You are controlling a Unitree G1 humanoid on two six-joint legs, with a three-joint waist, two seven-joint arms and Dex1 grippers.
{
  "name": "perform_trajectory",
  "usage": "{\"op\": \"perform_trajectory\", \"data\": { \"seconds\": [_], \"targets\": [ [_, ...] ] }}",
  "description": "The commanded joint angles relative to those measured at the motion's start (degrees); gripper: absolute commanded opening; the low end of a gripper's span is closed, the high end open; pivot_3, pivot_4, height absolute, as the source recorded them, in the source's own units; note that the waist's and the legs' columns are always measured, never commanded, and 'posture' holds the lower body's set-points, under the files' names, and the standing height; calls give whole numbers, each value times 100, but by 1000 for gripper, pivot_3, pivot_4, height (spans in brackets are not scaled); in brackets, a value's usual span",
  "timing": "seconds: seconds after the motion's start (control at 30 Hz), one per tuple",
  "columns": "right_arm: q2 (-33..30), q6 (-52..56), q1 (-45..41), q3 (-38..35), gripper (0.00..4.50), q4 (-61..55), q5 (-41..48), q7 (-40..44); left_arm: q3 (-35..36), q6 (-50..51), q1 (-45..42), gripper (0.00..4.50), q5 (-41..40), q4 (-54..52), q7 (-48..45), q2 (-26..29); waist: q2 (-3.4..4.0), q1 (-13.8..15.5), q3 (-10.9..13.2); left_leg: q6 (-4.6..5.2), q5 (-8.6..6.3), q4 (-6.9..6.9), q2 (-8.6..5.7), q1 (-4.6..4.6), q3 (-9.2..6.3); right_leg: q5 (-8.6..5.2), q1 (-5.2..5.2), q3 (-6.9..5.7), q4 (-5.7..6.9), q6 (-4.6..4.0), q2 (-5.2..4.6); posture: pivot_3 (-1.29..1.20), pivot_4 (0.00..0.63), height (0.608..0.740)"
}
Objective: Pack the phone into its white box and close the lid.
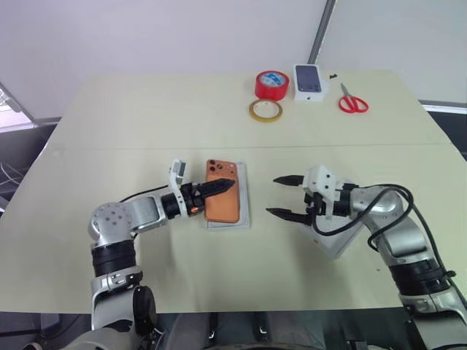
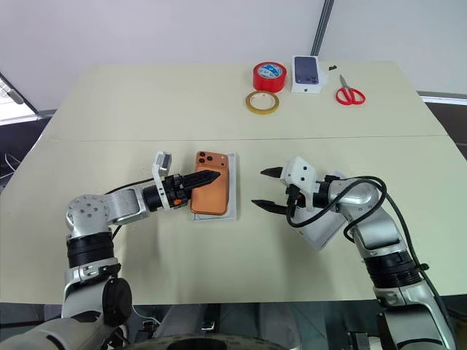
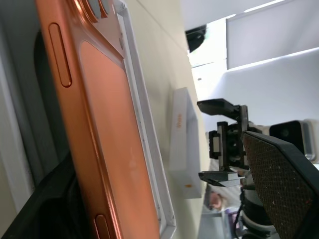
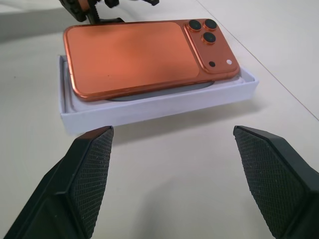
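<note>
While the phone [image 1: 221, 191] already lies face down on the white box [image 4: 159, 102] at the centre of the frame, it is not fully seated: in the right wrist view one long edge rides on the box wall and the body tilts, so the packing step counts as partly done.

Left fingers [image 1: 219, 187]: reaching in from the lower left, lying over the phone's near edge; they look parted rather than clamped, though the head views show the gap poorly, and no grip on the phone is evident.

Right fingers [image 1: 287, 197]: wide apart, empty, just right of the box and clear of it.

Lid [image 1: 337, 244]: right of centre on the worktop [image 1: 146, 117], largely hidden beneath the right arm; not yet picked up, well apart from the box.

Remaining, by judgement: press the phone flat into the box, fetch the lid, fit it over.

Unrelated items, upper right of the frame: red tape roll [image 1: 271, 83], tan tape ring [image 1: 265, 110], small box with a phone picture [image 1: 309, 82], red scissors [image 1: 352, 100].
</note>
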Motion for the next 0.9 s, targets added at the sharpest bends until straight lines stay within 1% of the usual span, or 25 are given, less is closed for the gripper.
{"op": "perform_trajectory", "data": {
  "seconds": [0.03, 0.07, 0.13, 0.23, 0.4, 0.53, 0.67, 0.8, 0.9],
  "targets": [
    [112, -141, -168, 51, 4048, -14, -19, -58, 23, 209, -114, 4425, -109, -289, 249, 30, 0, -3, 0, 0, 0, 0, 0, 1, 0, 0, 0, 0, 0, 0, 0, 0, 150, 740],
    [143, -151, -188, 69, 4048, 8, -37, -68, 13, 367, -127, 4425, -144, -316, 262, 44, 0, -3, 0, 0, 0, 0, 0, 0, 0, 0, 0, 0, 0, 0, 0, 0, 150, 740],
    [195, -185, -226, 99, 4048, 62, -62, -85, -257, 499, -62, 4425, -131, -578, 162, 172, 0, 1, 0, 0, 0, 0, 0, 0, 0, 0, 0, 0, 1, 0, 0, 0, 150, 740],
    [257, -230, -268, 157, 4048, 108, -97, -94, -413, 638, -164, 4425, 58, -673, 328, 209, 0, 8, 0, 0, 0, 0, 0, 1, 0, 0, 0, 0, 1, 0, 0, 0, 150, 740],
    [346, -272, -296, 199, 4048, 139, -140, -138, -421, 782, -382, 4425, 113, -670, 498, 325, 1, 6, 0, 0, 0, 0, -1, 0, 0, 0, 0, 0, 1, 0, 0, 0, 150, 740],
    [371, -290, -297, 214, 4048, 156, -151, -171, -510, 801, -538, 4425, 58, -826, 407, 495, 0, 2, 0, -2, 1, 0, -1, 0, 0, 0, 0, 0, 1, 0, 1, 0, 150, 740],
    [425, -321, -318, 267, 4048, 176, -181, -204, -990, 685, -623, 4425, 210, -990, 80, 994, 0, 0, 0, -2, 1, 0, -1, 0, 0, 0, -1, 0, 1, 0, 1, 0, 150, 740],
    [454, -340, -352, 293, 4048, 219, -199, -228, -1030, 786, -712, 4425, 40, -1068, -187, 1235, 0, 5, 0, -2, 1, 0, -1, 0, 0, 0, -1, 0, 1, 0, 1, 0, 150, 740],
    [481, -354, -363, 315, 4048, 240, -217, -241, -1049, 707, -689, 4425, 126, -1169, -242, 1357, 1, 2, 1, -2, 1, -1, -1, 0, 0, 0, -1, 0, 1, 0, 1, 0, 150, 740]
  ]
}}
